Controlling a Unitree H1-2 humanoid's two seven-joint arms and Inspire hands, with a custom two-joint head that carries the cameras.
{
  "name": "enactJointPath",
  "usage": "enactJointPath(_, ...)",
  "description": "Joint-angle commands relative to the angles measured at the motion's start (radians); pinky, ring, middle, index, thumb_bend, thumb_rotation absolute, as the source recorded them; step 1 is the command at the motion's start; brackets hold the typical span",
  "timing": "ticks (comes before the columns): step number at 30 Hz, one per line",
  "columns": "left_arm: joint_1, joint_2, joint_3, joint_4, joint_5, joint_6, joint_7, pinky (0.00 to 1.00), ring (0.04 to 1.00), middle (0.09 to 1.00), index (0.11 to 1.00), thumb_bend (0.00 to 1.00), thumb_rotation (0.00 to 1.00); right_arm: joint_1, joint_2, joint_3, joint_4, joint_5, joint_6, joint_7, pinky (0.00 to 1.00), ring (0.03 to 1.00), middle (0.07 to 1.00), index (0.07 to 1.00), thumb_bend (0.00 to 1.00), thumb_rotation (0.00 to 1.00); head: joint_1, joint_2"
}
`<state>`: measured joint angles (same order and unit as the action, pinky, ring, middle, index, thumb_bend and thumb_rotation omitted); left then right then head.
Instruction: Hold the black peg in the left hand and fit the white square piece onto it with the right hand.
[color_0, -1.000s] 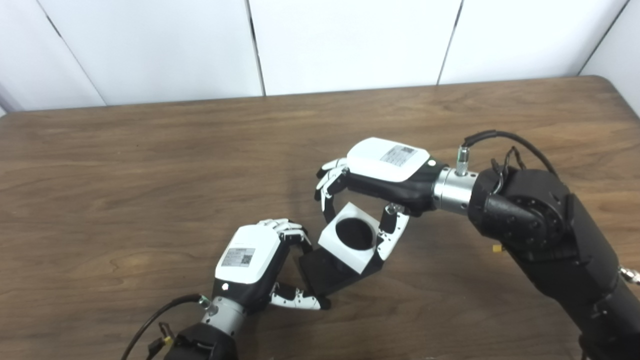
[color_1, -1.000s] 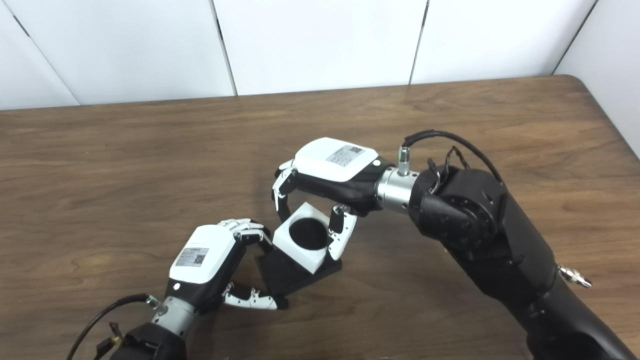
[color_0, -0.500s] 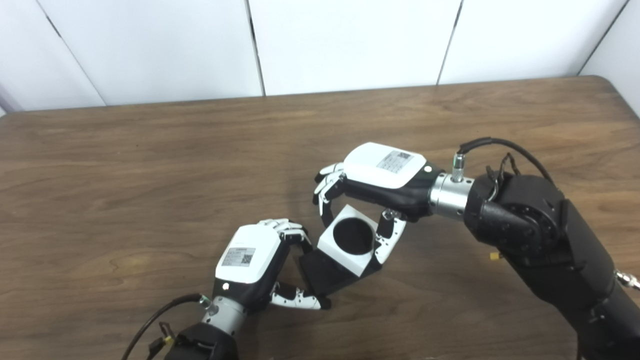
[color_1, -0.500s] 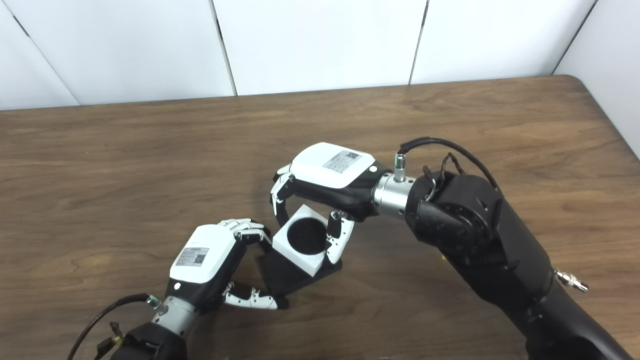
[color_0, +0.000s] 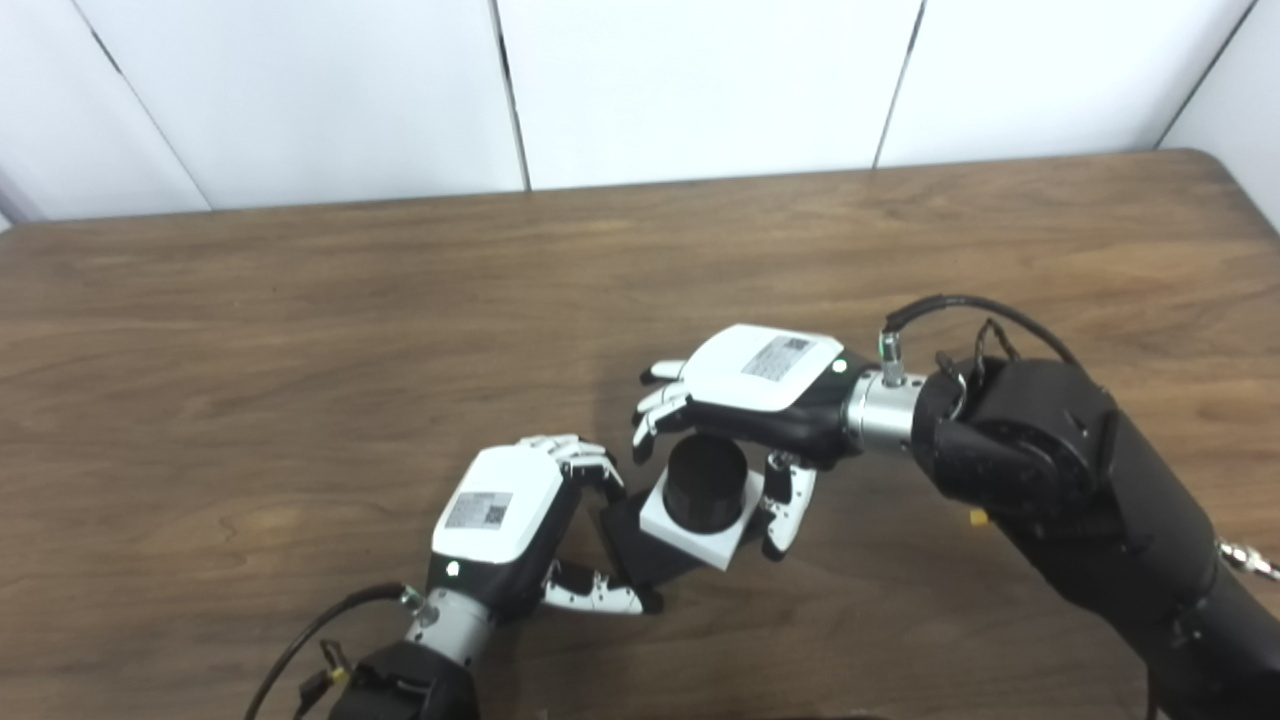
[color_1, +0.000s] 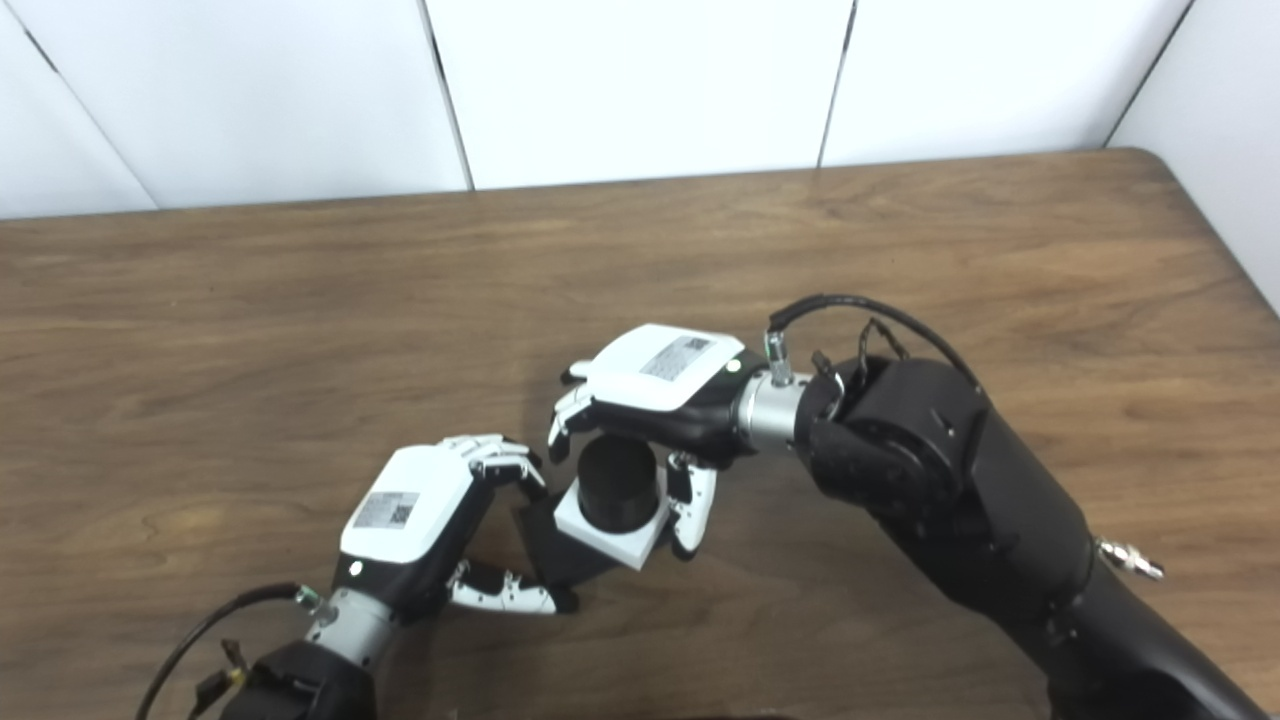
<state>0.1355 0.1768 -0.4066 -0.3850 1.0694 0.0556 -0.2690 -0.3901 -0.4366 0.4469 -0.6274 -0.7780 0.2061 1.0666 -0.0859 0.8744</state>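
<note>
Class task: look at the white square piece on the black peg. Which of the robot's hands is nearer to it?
Right. The right hand arches over the white square piece, fingers on both sides. The left hand sits beside it, holding the black peg by its base.

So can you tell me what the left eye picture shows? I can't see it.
The white piece sits low around the black peg. The right hand is over them, and the left hand holds the black base on a table.
</note>
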Motion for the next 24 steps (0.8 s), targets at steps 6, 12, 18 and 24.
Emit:
enactJointPath(6,-0.004,-0.001,-0.007,-0.005,0.007,0.003,-0.017,0.82,0.810,0.751,0.493,0.51,0.05,-0.047,0.002,-0.046,-0.035,0.007,0.026,0.002,0.92,0.989,0.899,0.786,0.92,0.15,0.002,-0.001)
enactJointPath(12,-0.007,0.001,-0.008,-0.006,0.031,0.012,-0.029,0.82,0.807,0.753,0.497,0.51,0.07,-0.050,0.003,-0.077,-0.034,0.023,0.032,-0.012,0.91,0.987,0.893,0.775,0.92,0.19,0.003,-0.004)
enactJointPath(18,-0.009,-0.002,-0.001,0.000,0.048,0.019,-0.012,0.82,0.821,0.805,0.778,0.87,0.30,-0.047,0.003,-0.102,-0.030,0.029,0.044,-0.021,0.90,0.990,0.891,0.775,0.92,0.20,0.002,-0.010)
enactJointPath(24,-0.003,-0.005,0.020,0.000,0.029,0.012,0.032,0.85,0.887,0.919,0.947,1.00,0.47,-0.034,-0.001,-0.118,-0.029,0.028,0.048,-0.032,0.88,0.985,0.884,0.780,0.93,0.21,0.006,-0.019)
